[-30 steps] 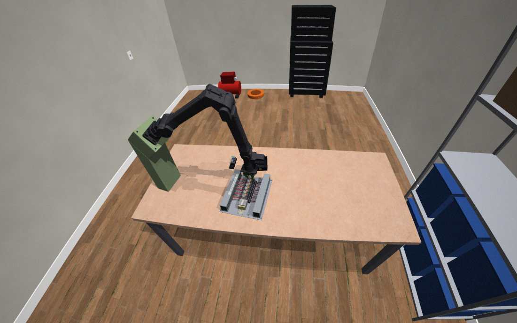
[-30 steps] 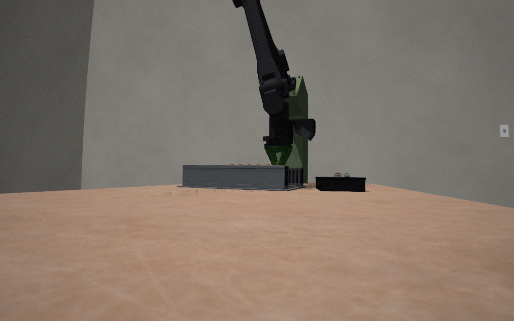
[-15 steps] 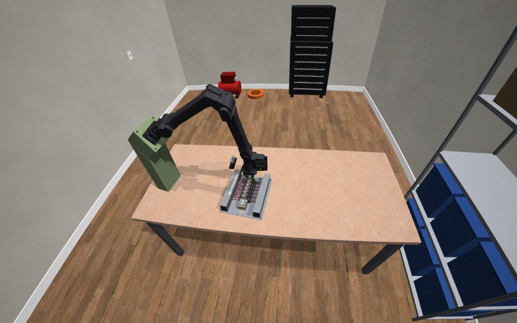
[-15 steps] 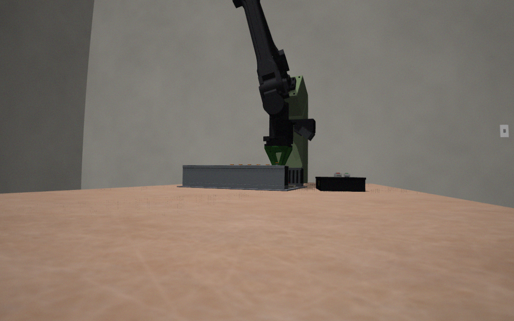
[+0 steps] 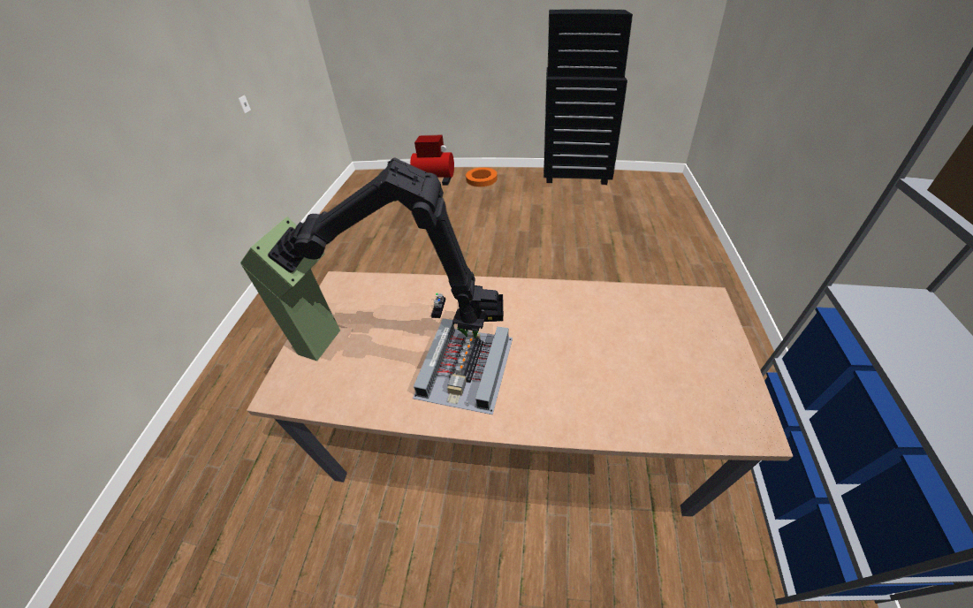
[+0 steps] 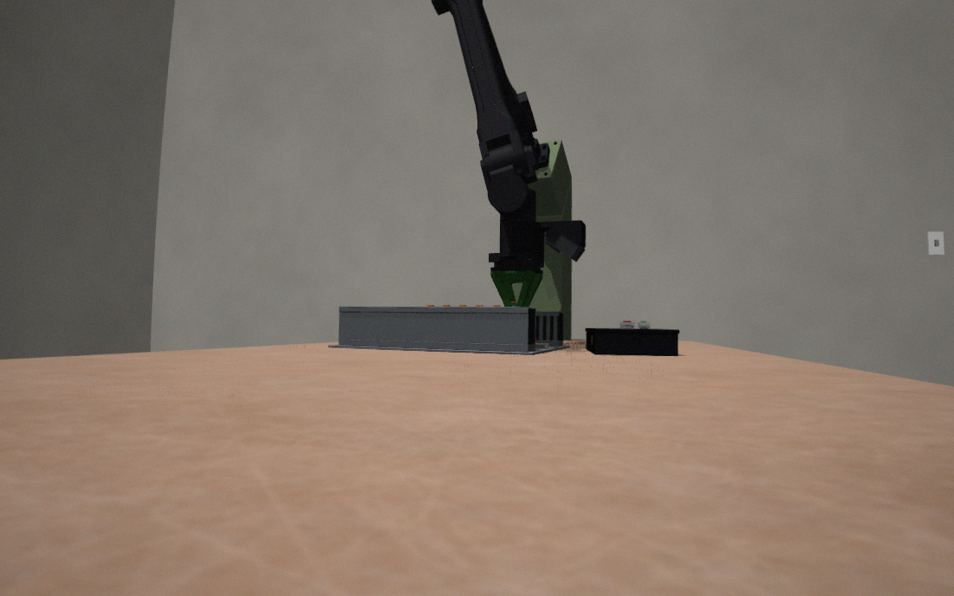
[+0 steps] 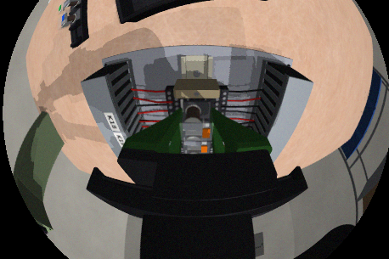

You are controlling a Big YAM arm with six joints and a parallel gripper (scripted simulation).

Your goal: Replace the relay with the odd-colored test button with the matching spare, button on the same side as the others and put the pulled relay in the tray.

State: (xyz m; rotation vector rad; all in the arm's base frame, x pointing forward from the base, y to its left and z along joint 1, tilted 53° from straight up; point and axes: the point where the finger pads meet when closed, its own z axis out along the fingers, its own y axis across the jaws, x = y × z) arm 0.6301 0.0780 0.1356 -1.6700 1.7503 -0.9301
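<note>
At the end of the relay row (image 7: 196, 149), my claw (image 5: 467, 330) (image 6: 515, 301) (image 7: 196, 113) grips an orange-buttoned relay (image 7: 192, 129) directly between its fingertips; its button shares its neighbour's side; any seating push should run straight down, square to the row; full depth I cannot tell.

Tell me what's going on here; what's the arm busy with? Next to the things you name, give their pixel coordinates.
The gripper (image 5: 467, 332) (image 6: 515, 305) (image 7: 196, 113) is shut on an orange-buttoned relay (image 7: 193, 130) at the end of the panel's row. Whether that relay is fully seated, I can't tell. Relays with green and blue buttons sit in the small black holder (image 5: 437, 307) (image 7: 79, 19) off to the side. The black tray (image 5: 497, 316) (image 6: 632, 342) (image 7: 193, 6) has a grey item in it, cut off by the wrist view's edge. Letting go remains.
</note>
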